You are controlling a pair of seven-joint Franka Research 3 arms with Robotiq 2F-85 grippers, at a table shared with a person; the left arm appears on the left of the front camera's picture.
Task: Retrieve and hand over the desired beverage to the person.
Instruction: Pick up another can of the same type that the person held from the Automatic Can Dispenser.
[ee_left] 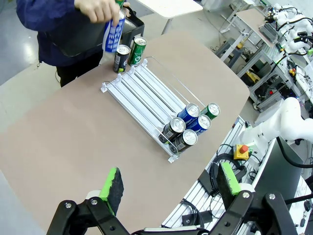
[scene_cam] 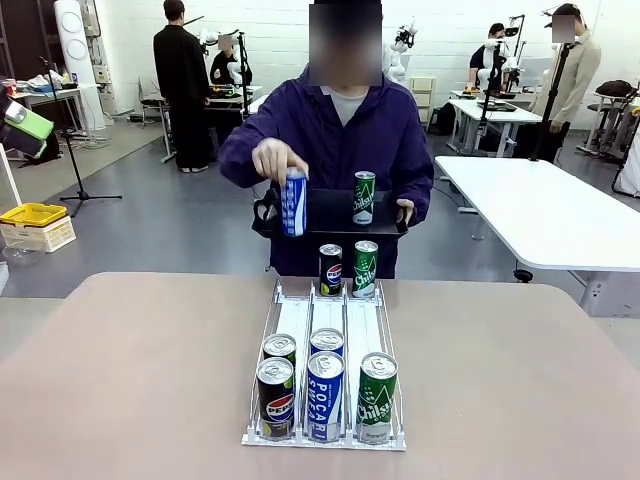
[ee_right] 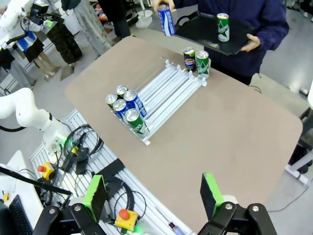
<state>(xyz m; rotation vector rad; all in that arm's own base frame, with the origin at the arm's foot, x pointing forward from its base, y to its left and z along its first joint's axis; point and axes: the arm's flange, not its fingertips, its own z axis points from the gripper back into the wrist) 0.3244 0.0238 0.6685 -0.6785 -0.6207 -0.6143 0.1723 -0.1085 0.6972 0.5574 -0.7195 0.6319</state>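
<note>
1. Left gripper (ee_left: 169, 172): jaws wide apart, nothing between them, poised above the robot-side edge of the table (scene_cam: 120, 370).
2. Right gripper (ee_right: 153, 178): likewise spread and empty, high over the same edge.
3. Person (scene_cam: 330, 130) at the far side: one hand (scene_cam: 275, 158) gripping a blue Pocari can (scene_cam: 293, 203) above the far end of the rack (scene_cam: 345, 330), the other supporting a black tray (scene_cam: 325, 212) bearing a Chilsung can (scene_cam: 364, 197).
4. Rack contents:
   - Near end, closely packed: front Pepsi can (scene_cam: 275, 398), front Pocari can (scene_cam: 325, 396), front Chilsung can (scene_cam: 377, 397).
   - Just behind: two second-row cans (scene_cam: 279, 348).
   - Far end: far Pepsi can (scene_cam: 331, 269) and far Chilsung can (scene_cam: 366, 268).
5. Desired beverage: not yet discernible; probably one of the front three.
6. Good practice: wait until the hand clears the rack and signals a choice. Then descend straight over the chosen can, one pad on each bare side, without nudging its neighbours.
</note>
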